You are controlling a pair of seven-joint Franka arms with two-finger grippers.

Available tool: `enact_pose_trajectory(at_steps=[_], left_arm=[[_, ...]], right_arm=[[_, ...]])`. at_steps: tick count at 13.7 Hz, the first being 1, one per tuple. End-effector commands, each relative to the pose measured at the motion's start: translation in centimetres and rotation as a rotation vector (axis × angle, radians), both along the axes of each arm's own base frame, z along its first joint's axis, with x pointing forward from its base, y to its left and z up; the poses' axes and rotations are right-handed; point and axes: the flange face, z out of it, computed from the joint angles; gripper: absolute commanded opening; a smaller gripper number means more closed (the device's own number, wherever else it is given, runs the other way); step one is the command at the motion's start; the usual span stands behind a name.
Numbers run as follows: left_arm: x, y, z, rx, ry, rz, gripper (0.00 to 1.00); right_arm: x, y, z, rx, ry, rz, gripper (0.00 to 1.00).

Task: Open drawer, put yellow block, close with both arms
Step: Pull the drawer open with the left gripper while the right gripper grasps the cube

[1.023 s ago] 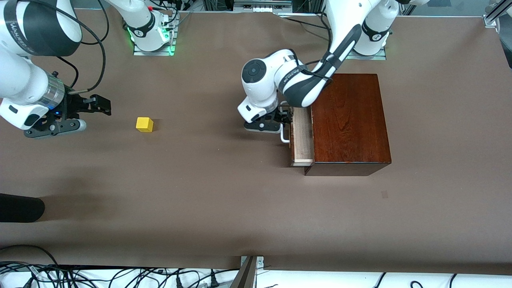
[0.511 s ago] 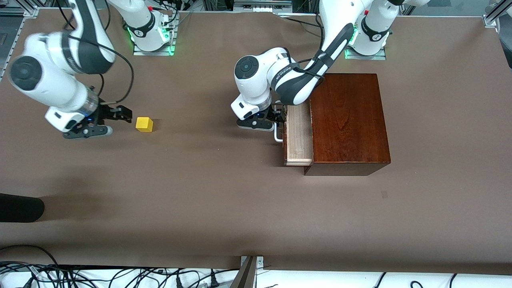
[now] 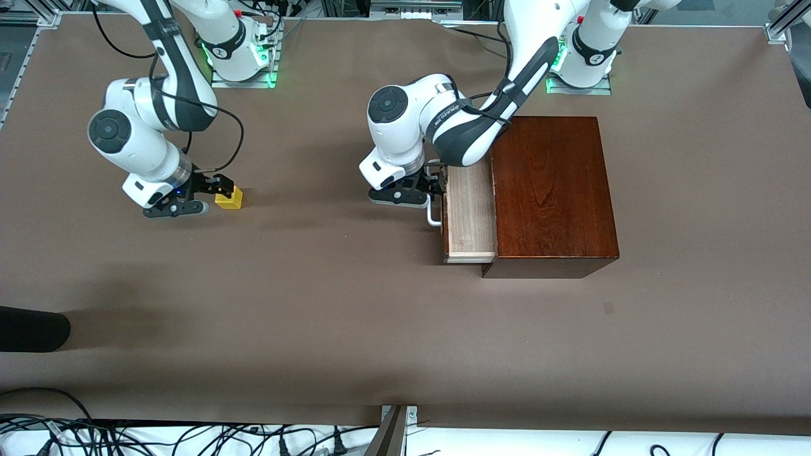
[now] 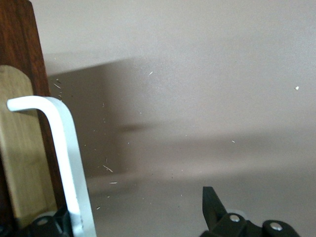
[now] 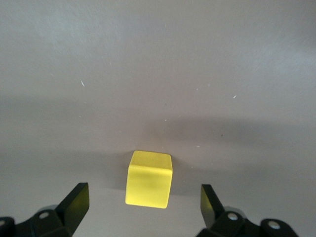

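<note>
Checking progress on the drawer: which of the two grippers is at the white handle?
The left gripper: one finger is hooked behind the handle of the part-open drawer. The right gripper is open, still above the yellow block.

- My left arm (image 3: 481, 120) reaches down from its base, elbow bent, wrist turned low.
- My left gripper (image 3: 426, 190) sits low, jaws spread wide, both fingers (image 4: 213, 205) in the wrist view.
- My right arm (image 3: 146, 126) folds down toward its end.
- My right gripper (image 3: 212, 190) is low too, jaws wide apart, fingers (image 5: 76, 200) level.
</note>
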Motion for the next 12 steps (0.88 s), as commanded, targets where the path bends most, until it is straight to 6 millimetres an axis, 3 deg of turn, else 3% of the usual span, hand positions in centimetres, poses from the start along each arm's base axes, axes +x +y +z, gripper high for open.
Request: enact_pose_trajectory(at_steps=[1,5,6,8,10,12], left_arm=[[-0.3,-0.2,1.1,0.047,0.064,0.013,1.00],[0.0,0.6,4.0,0.140,0.073,0.020,1.00],[0.4,1.1,5.8,0.146,0.065,0.027,1.00],[1.4,2.9,11.7,0.138,0.048,0.036,1.00],[3.0,7.4,17.4,0.143,0.085,0.028,1.00],[5.6,13.9,22.5,0.079,0.125,0.036,1.00]], right_arm=[[-1.9,-0.2,-3.4,0.007,0.006,-0.028,1.00],[-2.8,-0.3,-6.3,0.001,0.011,-0.034,1.00],[-2.8,-0.4,-6.9,0.000,0.003,-0.034,1.00],[-2.8,-0.3,-7.8,-0.002,-0.002,-0.032,0.94],[-2.8,-0.3,-7.9,-0.003,0.003,-0.032,0.57],[-2.9,-0.3,-8.2,-0.004,0.009,-0.032,0.23]])
